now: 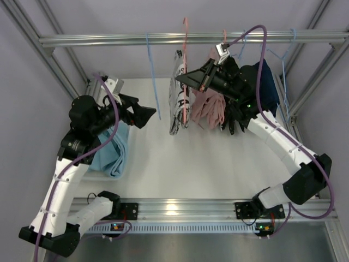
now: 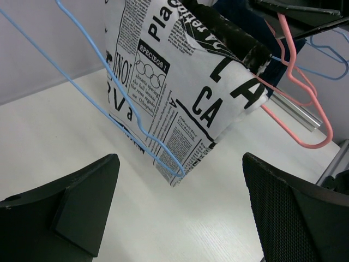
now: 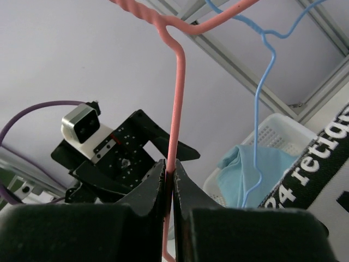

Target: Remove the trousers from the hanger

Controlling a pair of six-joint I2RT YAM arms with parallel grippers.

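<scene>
Right claw (image 3: 170, 177) pinches pink hanger (image 3: 178, 98), seen from its wrist

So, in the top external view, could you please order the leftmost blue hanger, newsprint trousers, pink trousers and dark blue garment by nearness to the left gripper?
From the left gripper:
1. Leftmost blue hanger, just beyond its open jaws.
2. Newsprint trousers, mid-rail.
3. Pink trousers, right of those.
4. Dark blue garment, far right.

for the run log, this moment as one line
left claw open | right claw shut on pink hanger | newsprint trousers hanging
</scene>
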